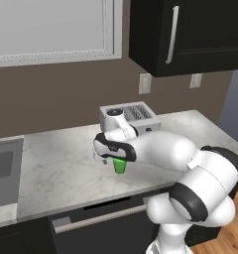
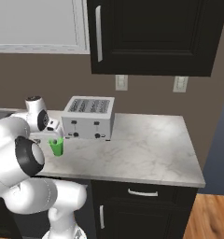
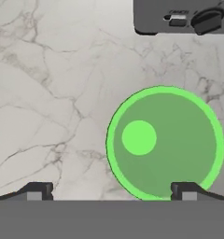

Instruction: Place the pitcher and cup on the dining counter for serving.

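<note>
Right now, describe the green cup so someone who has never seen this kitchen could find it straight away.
Find the marble worktop under the black wall cabinet. In front of the silver toaster stands the cup, upright and empty, directly beneath the open tool. It is the one bright green thing there, small and handleless.

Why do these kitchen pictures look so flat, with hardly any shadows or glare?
Left base view: even rendered light, only a faint shade under the cup, everything sharp. Right base view: the toaster casts a thin dark line on the worktop, no glare. Hand view: the cup's rim is crisp; the gripper sits open above it.
</note>
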